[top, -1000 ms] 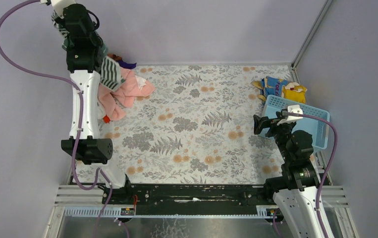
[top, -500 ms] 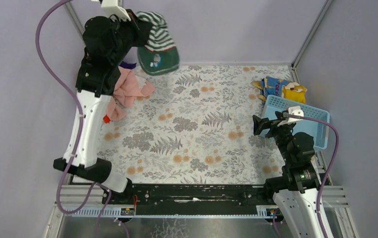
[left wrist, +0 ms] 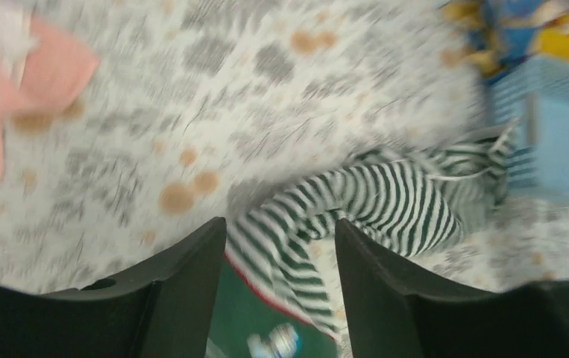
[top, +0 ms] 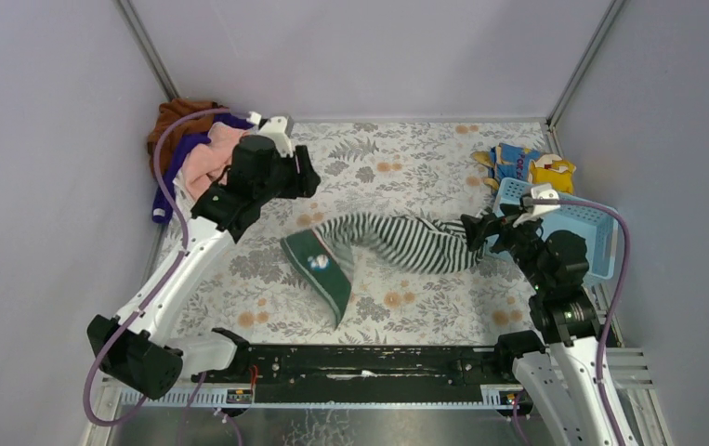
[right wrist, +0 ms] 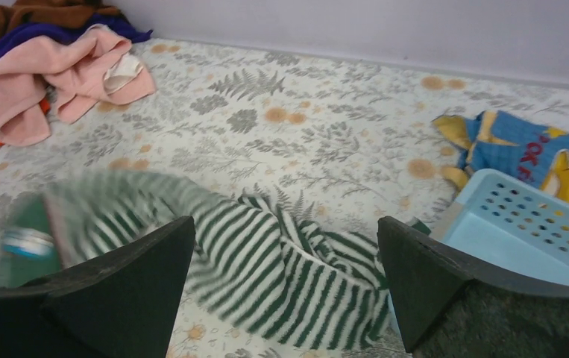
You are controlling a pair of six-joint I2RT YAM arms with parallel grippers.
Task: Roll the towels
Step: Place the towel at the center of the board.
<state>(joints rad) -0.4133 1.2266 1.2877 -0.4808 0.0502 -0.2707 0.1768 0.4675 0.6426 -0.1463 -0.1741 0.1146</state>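
Observation:
A dark-green-and-white striped towel lies crumpled across the middle of the floral table, its plain green end panel toward the near left. My left gripper hovers open above its left end; in the left wrist view the towel shows past the spread fingers, untouched. My right gripper stands open at the towel's right end, and the striped folds lie between and beyond its wide fingertips. More towels are piled at the back left: pink, brown and purple.
A light blue perforated basket stands at the right edge, right behind my right gripper. A blue-and-yellow cloth lies behind it. Grey walls close the table at the back and both sides.
My left arm swung the striped towel up from the back-left pile, carried it over the table and let go; it now lies in the middle. My right gripper edged toward it.

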